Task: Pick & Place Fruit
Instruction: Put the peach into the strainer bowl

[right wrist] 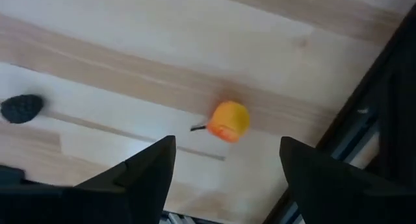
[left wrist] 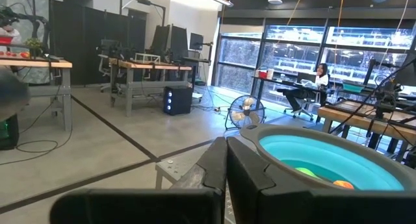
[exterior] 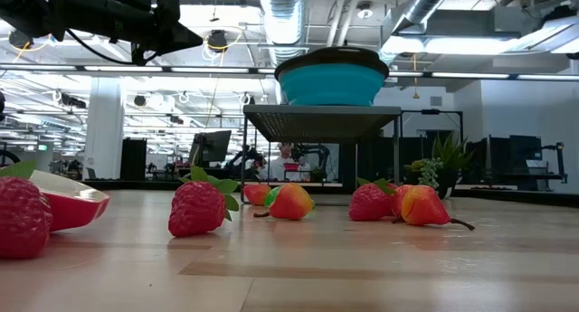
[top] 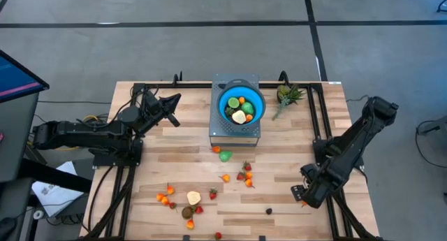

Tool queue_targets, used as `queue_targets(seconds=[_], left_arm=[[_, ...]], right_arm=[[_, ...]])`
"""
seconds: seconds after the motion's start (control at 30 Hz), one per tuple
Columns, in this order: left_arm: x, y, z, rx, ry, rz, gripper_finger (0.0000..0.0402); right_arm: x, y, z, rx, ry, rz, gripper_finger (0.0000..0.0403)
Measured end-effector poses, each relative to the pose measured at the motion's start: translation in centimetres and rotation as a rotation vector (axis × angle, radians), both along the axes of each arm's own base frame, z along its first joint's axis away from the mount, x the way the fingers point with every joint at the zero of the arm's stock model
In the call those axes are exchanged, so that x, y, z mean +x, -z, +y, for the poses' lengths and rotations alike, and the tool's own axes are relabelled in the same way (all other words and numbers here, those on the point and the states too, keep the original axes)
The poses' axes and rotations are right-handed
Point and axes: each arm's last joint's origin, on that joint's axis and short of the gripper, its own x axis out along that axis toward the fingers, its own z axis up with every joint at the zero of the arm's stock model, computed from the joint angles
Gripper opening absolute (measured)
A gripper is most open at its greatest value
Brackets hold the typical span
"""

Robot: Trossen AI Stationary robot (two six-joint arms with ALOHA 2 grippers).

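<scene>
Blue and round, the bowl (top: pixel 242 105) sits on a grey perforated stand (top: pixel 235 132) at the far middle of the wooden desk (top: pixel 181 168), holding a handful of fruit: green, orange and pale yellow pieces. Just beside the stand, toward the right arm, lies a spiky green-leaved piece (top: pixel 288 96). Most of the fruit (top: pixel 244 174) is scattered on the near half of the desk: one green piece (top: pixel 225 156) near the stand, a red and orange cluster in the middle, another group of red, orange, pale and brown pieces nearer the left side, and one small dark piece (top: pixel 269 211) alone. The right pincer (right wrist: pixel 224 160) hangs low at the near right edge beside the black frame rail, its fingers wide apart over one orange fruit (right wrist: pixel 227 121) lying on the wood, not touching it. The left pincer (left wrist: pixel 225 169) is closed and empty, raised beside the bowl.
</scene>
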Motion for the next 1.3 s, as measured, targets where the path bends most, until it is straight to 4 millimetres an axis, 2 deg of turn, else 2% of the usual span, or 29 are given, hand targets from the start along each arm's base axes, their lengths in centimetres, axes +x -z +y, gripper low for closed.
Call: queue_targets(seconds=[0.37, 0.63, 0.97, 1.3], left_arm=[[0.0, 0.0, 0.0, 0.0, 0.0, 0.001, 0.0002], [0.0, 0.0, 0.0, 0.0, 0.0, 0.001, 0.0002], [0.0, 0.0, 0.0, 0.0, 0.0, 0.0, 0.0002], [0.0, 0.0, 0.0, 0.0, 0.0, 0.0, 0.0002]], right_arm=[[0.7, 3.8, 2.7, 0.014, -0.049, 0.032, 0.0269], [1.0, 5.9, 3.5, -0.027, -0.057, 0.062, 0.0269], [1.1, 6.0, 3.6, -0.037, -0.055, 0.063, 0.0268], [1.1, 6.0, 3.5, -0.043, -0.082, 0.053, 0.0223]])
